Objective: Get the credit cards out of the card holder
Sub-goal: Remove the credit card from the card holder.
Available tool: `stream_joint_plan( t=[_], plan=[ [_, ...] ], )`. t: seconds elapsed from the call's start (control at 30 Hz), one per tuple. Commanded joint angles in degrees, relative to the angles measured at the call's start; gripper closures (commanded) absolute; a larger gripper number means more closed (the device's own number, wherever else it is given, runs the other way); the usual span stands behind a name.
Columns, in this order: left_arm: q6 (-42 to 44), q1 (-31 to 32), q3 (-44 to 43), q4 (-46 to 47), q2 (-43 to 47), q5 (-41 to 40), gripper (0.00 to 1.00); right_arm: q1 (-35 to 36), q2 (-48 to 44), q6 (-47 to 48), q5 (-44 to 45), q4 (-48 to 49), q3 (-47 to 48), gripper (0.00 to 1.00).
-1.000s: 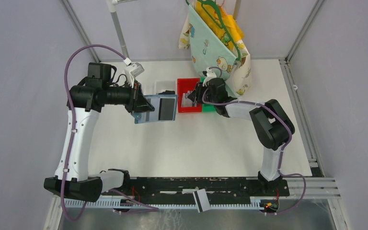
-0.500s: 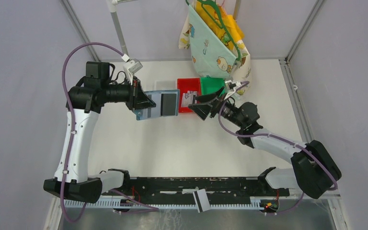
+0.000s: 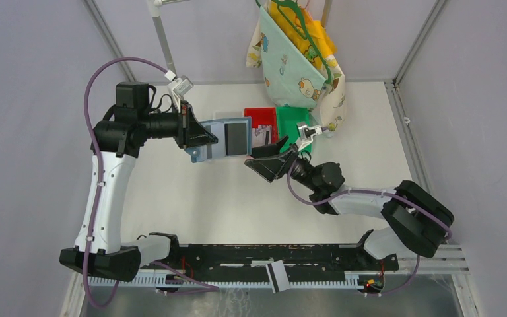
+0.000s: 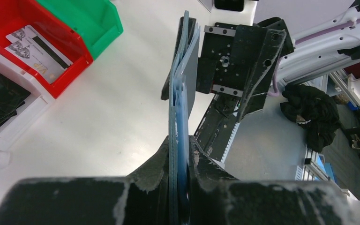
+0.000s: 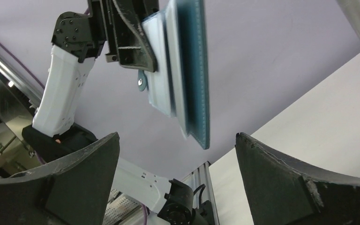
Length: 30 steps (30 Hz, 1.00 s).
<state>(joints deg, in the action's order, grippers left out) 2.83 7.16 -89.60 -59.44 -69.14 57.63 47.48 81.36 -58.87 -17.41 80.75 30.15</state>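
The teal-blue card holder [image 3: 219,140] hangs open above the table, and my left gripper [image 3: 196,143] is shut on its left edge. A dark rectangular piece [image 3: 236,137] shows in its right half. In the left wrist view the card holder [image 4: 180,112] stands edge-on, clamped in my left gripper [image 4: 180,157]. Pale credit cards [image 4: 36,47], one with a dark stripe, lie in the red bin [image 4: 72,65]. My right gripper [image 3: 269,159] is open and empty, just right of and below the holder. In the right wrist view the card holder [image 5: 190,70] hangs above my right gripper [image 5: 176,157].
A green bin [image 3: 292,119] stands right of the red bin [image 3: 258,116]. A white tray [image 4: 26,117] with black flat pieces sits beside the red bin. A patterned cloth bag [image 3: 297,59] hangs at the back, next to a metal pole [image 3: 163,43].
My right gripper left the red bin, opened wide and swung up and left toward the holder. My left gripper carried the holder slightly back and to the right.
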Motion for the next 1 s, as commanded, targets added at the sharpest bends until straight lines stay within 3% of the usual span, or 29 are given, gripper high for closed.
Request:
stream_joint_plan(
  t=[0.0, 0.13, 0.2, 0.3, 0.4, 0.43, 0.47, 0.5, 0.57, 0.67, 0.77, 0.83, 0.97],
  plan=[
    [-2.4, 0.1, -0.5, 2.6, 2.1, 4.0, 0.93, 1.7, 2.7, -1.4, 6.4, 4.6, 3.9, 0.02],
    [-2.7, 0.0, -0.8, 2.6, 2.3, 4.7, 0.93, 3.6, 5.3, -1.7, 9.4, 4.0, 6.4, 0.03],
    [-2.7, 0.1, -0.9, 2.5, 2.2, 5.0, 0.93, 3.9, 6.5, -3.2, 10.9, 5.1, 7.3, 0.12],
    [-2.6, 0.1, -0.8, 2.1, 2.3, 5.0, 0.93, 3.9, 7.9, -6.1, 11.8, 11.3, 7.4, 0.36],
    [-2.7, 0.1, -0.3, 2.0, 2.8, 5.0, 0.92, 3.9, 8.8, -7.5, 9.3, 16.0, 8.2, 0.66],
    [-2.7, 0.1, 0.0, 2.0, 3.1, 4.8, 0.91, 3.8, 8.8, -7.6, 7.2, 16.1, 8.5, 0.8],
    [-2.5, 0.1, 0.2, 1.8, 3.1, 4.6, 0.86, 3.4, 8.6, -7.6, 5.5, 16.1, 8.3, 0.88],
    [-1.3, 0.1, 0.3, 1.1, 3.0, 4.4, 0.73, 2.9, 7.9, -7.6, 3.2, 16.1, 7.6, 0.97],
    [4.8, 0.1, -0.8, -3.8, 2.0, 3.0, 0.36, 0.8, 5.8, -7.1, -2.8, 14.1, 5.9, 1.0],
    [13.9, 0.1, -2.3, -10.3, 0.6, -1.0, 0.03, -3.0, 1.5, -3.4, -14.4, 3.9, 5.4, 1.0],
    [18.0, 0.1, -3.0, -10.5, 0.8, -3.3, 0.0, -4.4, -2.5, 12.2, -27.5, -23.7, 11.6, 1.0],
    [20.7, 0.2, -2.7, -10.3, 1.5, -2.8, 0.0, -4.1, -4.9, 25.2, -29.8, -41.9, 15.5, 1.0],
    [23.9, 0.3, -1.6, -10.9, 2.2, 1.0, 0.01, -3.9, -6.5, 38.1, -32.5, -60.7, 21.4, 1.0]
  ],
)
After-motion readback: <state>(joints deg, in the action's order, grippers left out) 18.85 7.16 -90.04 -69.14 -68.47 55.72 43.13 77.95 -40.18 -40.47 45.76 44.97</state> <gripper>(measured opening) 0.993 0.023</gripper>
